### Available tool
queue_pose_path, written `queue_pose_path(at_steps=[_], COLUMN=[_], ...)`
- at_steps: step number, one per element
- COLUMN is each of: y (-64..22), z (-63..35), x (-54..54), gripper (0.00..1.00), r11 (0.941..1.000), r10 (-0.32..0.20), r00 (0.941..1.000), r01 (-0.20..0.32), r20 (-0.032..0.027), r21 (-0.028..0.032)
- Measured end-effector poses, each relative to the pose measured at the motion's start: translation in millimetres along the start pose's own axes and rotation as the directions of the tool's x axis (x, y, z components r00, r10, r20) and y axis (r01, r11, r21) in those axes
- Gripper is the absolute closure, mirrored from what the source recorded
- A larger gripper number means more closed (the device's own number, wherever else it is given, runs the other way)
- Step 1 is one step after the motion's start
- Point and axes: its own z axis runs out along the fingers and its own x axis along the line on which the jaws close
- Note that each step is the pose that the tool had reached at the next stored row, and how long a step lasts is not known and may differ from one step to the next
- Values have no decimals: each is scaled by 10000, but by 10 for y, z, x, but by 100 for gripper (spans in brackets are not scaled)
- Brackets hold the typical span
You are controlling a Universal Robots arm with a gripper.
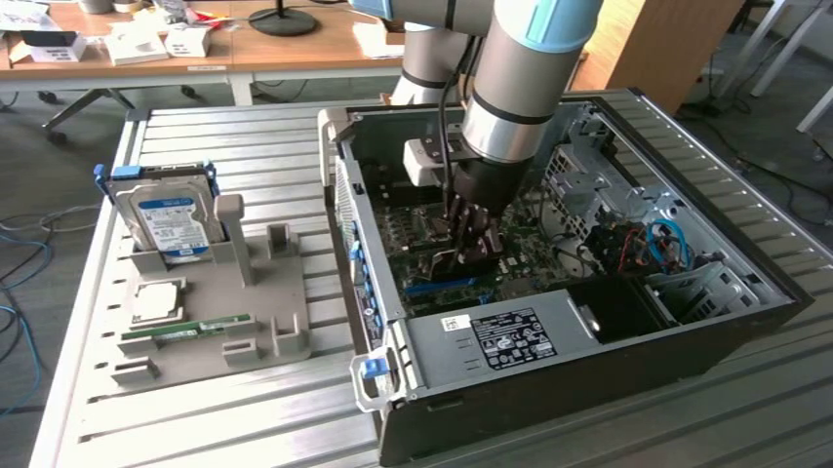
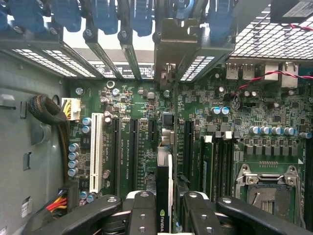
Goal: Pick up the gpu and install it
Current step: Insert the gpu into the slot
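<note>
My gripper (image 1: 471, 232) reaches down into the open computer case (image 1: 390, 292), just above the motherboard (image 1: 430, 268). It is shut on the gpu (image 2: 163, 181), a thin black card seen edge-on in the wrist view, with a green logo near the fingers (image 2: 132, 210). A black finger presses on each face of the card. The card stands upright over the motherboard (image 2: 132, 117), in line with the black expansion slots (image 2: 152, 132) and pointing toward the rear slot brackets (image 2: 168, 54). Whether its edge touches a slot I cannot tell. In the exterior view the gpu (image 1: 466, 261) is a dark shape under the fingers.
A grey fixture (image 1: 280, 331) at the exterior view's left holds a hard drive (image 1: 172, 219), a processor chip (image 1: 156, 297) and a green RAM stick (image 1: 189, 331). Inside the case are the power supply (image 1: 514, 336), a white slot (image 2: 96, 152), a cable bundle (image 2: 46, 110) and the CPU socket (image 2: 266, 188).
</note>
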Motion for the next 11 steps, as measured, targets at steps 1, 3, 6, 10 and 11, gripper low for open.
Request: queue_pose_path(at_steps=[1,3,6,10,11], y=[0,0,0,-1,-1], z=[-1,-1,0,3,5], x=[1,0,0,5,6], gripper=[74,74,74,74,74], r11=[10000,10000,10000,10000,10000], r10=[-3,-8,-7,-1,2], r00=[10000,9999,9999,9999,9999], r01=[3,8,7,1,-2], r20=[24,107,111,109,108], r21=[-1,3,3,4,4])
